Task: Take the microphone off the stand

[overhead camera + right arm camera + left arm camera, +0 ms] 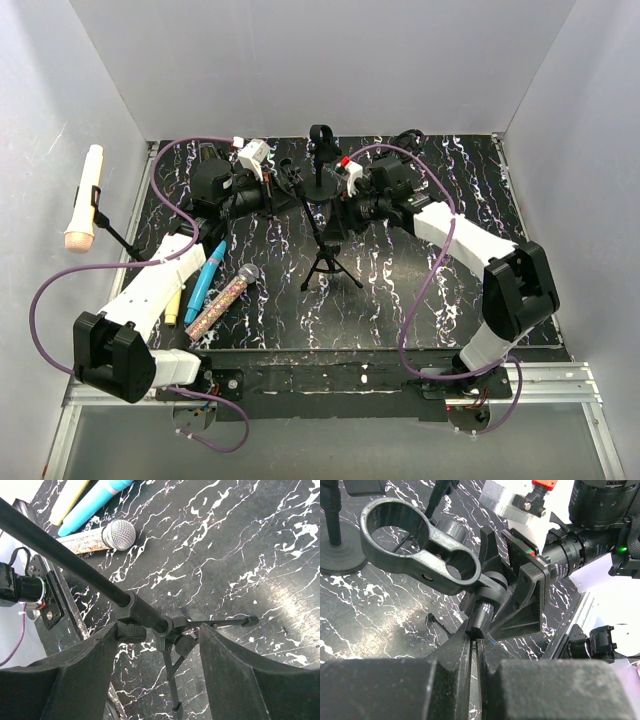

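A robotics lab test cell is indicated: black marbled table (370,300) enclosed by white panels (300,60), w/ aluminium rail (560,376) & purple cabling (31,318).

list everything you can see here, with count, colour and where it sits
tripod microphone stand: 1, black, table centre
clip: 1, black, empty, on the tripod's upper end
round-base stand: 1, black, behind the tripod
glitter microphone: 1, pinkish with silver grille, lying left of the tripod
blue microphone: 1, lying beside the glitter one
yellow microphone: 1, pale, partly under the left arm
white microphone: 1, held on the side stand
side stand: 1, black, by the left wall
table: 1, black with white marbling
purple cables: 2, one per arm
left gripper: black, shut, at the clip's stem
right gripper: black, open, either side of the tripod's pole
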